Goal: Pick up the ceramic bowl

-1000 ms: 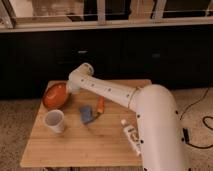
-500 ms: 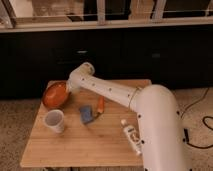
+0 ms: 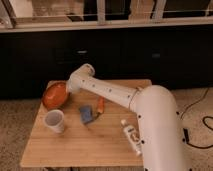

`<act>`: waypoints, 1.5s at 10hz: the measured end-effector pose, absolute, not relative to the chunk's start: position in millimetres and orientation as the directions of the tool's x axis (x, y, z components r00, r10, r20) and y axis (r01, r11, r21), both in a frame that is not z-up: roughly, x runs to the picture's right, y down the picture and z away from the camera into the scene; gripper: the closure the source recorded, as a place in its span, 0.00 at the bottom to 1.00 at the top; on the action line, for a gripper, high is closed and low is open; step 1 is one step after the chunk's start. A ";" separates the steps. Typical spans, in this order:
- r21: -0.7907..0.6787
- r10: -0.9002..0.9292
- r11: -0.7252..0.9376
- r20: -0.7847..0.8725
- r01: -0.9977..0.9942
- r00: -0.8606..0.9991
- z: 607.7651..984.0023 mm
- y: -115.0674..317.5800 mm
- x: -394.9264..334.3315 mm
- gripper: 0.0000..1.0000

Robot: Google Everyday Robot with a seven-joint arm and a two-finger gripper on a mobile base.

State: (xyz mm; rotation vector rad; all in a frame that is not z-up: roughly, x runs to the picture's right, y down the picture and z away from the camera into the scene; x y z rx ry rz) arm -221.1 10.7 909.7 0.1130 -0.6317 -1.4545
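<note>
At the desk's (image 3: 75, 150) far-left corner: the bowl (image 3: 54, 95), orange-red and glossy, is tipped on edge, opening turned towards the camera and up. Compared w/ a second ago it sits at about the same height and tilt. Whether its lower edge rests on the wood or has cleared it can't be told.

Just right of the bowl: the gripper (image 3: 67, 89), hidden where the arm's (image 3: 107, 92) wrist end meets the bowl's right rim. State of the fingers: cannot tell, they don't show. Judgement: bowl's tilt suggests it is gripped at the rim, but not confirmed.

Front-left, near the bowl but apart from it: white cup (image 3: 54, 120), upright, same spot as before.

Centre: blue pack (image 3: 87, 114) lying flat, an orange item (image 3: 100, 105) just beside it, partly under the arm. Neither has shifted.

Right: small white bottle (image 3: 131, 136) on its side, next to the robot's big white body. No change.

Risk: glossy bowl held by one edge may swing or slip; cup is closest thing below.
</note>
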 end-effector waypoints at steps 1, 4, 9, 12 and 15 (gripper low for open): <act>0.443 -0.944 0.142 0.330 0.885 -0.014 907.8 8.6 -220.7 0.78; 0.455 -0.945 0.137 0.326 0.880 -0.022 912.7 12.4 -224.2 0.78; 0.476 -0.954 0.128 0.299 0.870 -0.023 902.4 -0.5 -222.4 0.99; 0.488 -0.958 0.119 0.284 0.865 -0.028 908.0 2.8 -223.0 0.99; 0.500 -0.963 0.114 0.269 0.859 -0.029 892.3 -13.9 -221.0 0.99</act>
